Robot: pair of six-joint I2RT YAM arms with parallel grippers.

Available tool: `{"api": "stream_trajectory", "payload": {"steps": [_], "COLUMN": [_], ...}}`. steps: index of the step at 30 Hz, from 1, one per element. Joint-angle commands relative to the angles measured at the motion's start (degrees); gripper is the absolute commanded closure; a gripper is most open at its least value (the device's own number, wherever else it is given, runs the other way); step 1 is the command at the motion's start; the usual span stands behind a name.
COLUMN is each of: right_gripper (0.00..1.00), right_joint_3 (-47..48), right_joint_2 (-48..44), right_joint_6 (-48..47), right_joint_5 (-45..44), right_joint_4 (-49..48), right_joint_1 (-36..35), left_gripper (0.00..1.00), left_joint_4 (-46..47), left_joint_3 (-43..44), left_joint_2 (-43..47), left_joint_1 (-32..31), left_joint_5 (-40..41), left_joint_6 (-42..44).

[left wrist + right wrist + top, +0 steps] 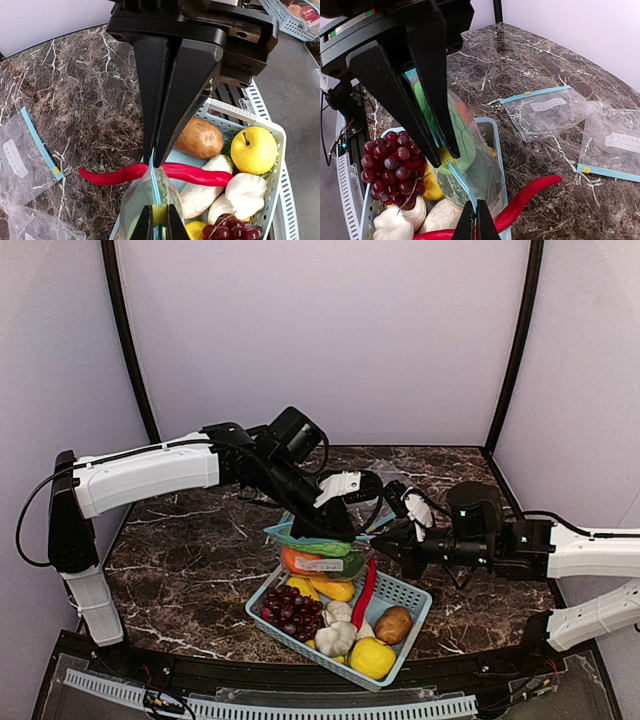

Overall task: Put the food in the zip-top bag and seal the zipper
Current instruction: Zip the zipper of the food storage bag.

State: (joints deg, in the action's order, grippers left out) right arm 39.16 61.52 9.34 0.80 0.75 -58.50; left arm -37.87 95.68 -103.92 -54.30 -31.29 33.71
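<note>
The zip-top bag [325,555] hangs between my two grippers above the basket. An orange [298,560] and green pieces show through it; the light green gourd [462,135] is clear in the right wrist view. My left gripper [159,220] is shut on the yellow slider of the light blue zipper [154,180]. My right gripper [476,220] is shut on the zipper's [460,182] end, a short way from the slider. In the top view the left gripper [338,530] and right gripper [378,533] face each other over the bag.
A blue basket [420,595] sits under the bag with purple grapes [292,608], a red chili [364,592], a potato [393,623], a yellow apple [372,657] and garlic. Two spare clear bags [545,112] [615,145] lie flat on the marble behind.
</note>
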Motion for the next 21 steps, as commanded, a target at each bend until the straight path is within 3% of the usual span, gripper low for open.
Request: {"api": "stream_trajectory", "payload": {"steps": [1,21], "right_gripper": [1.00,1.00], "right_joint_3": [-0.6,-0.4], "right_joint_2": [-2.2,-4.6], "right_joint_6": [0.8,1.8], "right_joint_5": [-5.6,-12.4], "right_joint_4": [1.8,7.6], "right_joint_1": [0.7,0.7], "left_gripper": [0.99,0.99], "left_joint_4": [-6.9,-6.5], "left_joint_3": [-1.6,-8.4], "left_joint_2": [3.1,8.3], "left_joint_1": [0.3,2.1], "left_joint_5": [2.8,5.9], "left_joint_6": [0.7,-0.5]}}
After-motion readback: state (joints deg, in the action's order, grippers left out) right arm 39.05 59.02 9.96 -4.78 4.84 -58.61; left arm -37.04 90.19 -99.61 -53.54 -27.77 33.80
